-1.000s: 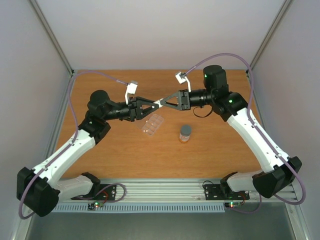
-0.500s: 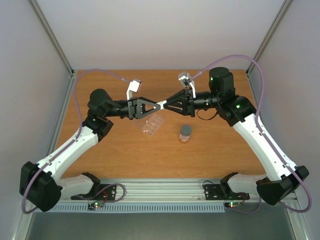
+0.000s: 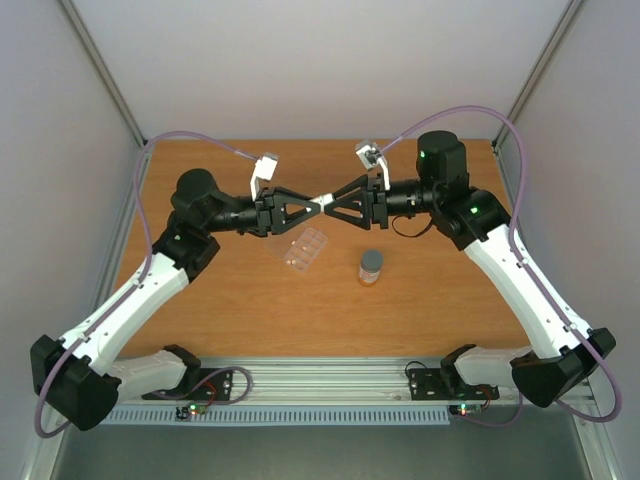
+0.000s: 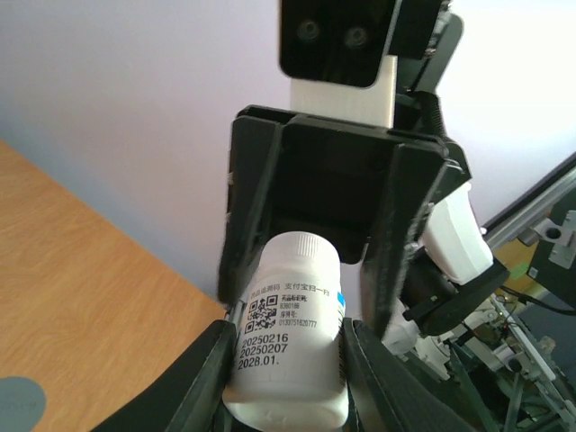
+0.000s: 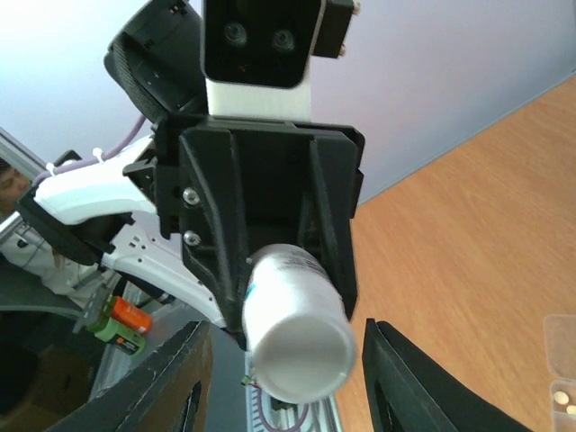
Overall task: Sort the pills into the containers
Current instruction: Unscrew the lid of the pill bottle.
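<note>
A white pill bottle (image 3: 322,205) hangs in the air above the table, where the two grippers meet tip to tip. My left gripper (image 4: 288,340) is shut on its labelled body (image 4: 290,342). My right gripper (image 5: 286,340) is open, its fingers (image 5: 184,378) standing apart on either side of the bottle's round cap end (image 5: 301,355). The containers are the cells of a clear pill box (image 3: 305,249) lying on the table below. A corner of that box (image 5: 564,337) shows two pale pills (image 5: 561,397).
A small bottle with a grey cap (image 3: 371,265) stands upright on the wooden table (image 3: 220,300), right of the pill box; its cap (image 4: 16,401) shows at the lower left of the left wrist view. Grey walls enclose the table on three sides.
My right gripper's jaws have spread away from the white bottle, which stays in my left gripper. Both arms have shifted slightly, and the meeting point has hardly moved.
</note>
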`<state>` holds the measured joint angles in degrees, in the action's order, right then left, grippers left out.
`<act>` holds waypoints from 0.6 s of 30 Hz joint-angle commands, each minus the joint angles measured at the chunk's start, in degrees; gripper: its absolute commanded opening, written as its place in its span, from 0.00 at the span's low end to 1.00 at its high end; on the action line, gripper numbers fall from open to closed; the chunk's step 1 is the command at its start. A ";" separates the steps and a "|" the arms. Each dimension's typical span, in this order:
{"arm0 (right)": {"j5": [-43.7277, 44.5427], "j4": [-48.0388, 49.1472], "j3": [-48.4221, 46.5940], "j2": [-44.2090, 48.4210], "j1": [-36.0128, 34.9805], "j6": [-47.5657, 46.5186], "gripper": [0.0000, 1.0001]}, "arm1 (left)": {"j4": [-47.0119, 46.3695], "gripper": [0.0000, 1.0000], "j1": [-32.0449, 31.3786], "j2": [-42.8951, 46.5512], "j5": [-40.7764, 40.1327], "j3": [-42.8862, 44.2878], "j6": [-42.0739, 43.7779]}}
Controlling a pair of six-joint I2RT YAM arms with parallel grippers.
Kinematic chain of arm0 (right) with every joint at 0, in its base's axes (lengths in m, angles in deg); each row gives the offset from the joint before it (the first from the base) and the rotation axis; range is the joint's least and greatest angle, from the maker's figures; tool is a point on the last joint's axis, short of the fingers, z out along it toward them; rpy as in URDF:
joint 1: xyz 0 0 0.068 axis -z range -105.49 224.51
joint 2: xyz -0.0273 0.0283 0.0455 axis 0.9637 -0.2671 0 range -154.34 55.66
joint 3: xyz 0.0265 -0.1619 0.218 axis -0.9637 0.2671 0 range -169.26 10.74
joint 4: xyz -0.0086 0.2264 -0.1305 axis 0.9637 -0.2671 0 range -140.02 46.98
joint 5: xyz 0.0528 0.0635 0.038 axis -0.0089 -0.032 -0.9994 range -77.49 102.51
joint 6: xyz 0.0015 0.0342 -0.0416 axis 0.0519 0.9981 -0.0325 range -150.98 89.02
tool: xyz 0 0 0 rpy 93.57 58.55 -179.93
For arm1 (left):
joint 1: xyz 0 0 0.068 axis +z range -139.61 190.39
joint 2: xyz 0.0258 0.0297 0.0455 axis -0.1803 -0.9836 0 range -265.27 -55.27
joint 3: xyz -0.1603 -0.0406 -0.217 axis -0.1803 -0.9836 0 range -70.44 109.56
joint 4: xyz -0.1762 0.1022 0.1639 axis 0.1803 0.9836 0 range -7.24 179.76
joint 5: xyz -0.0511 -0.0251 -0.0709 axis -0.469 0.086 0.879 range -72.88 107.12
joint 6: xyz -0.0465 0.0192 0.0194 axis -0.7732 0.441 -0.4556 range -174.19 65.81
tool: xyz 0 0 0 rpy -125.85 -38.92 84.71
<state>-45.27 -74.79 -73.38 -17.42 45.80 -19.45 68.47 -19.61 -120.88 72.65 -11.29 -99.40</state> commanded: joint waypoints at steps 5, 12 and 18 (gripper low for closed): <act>-2.35 5.60 -2.17 -0.62 -0.21 15.47 0.50 | 8.32 0.00 -0.32 1.74 -4.38 2.44 10.17; -0.68 3.75 -1.67 -2.04 -0.21 20.31 0.51 | 9.11 0.00 -0.41 2.47 -6.15 1.92 13.11; -0.46 3.97 -1.64 -2.47 -0.16 22.61 0.47 | 10.35 0.00 -0.59 2.81 -6.76 2.25 15.50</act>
<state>-45.68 -71.40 -73.53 -19.51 45.80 -0.13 78.46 -19.90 -119.26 66.81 -10.46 -87.07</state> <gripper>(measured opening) 0.487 0.300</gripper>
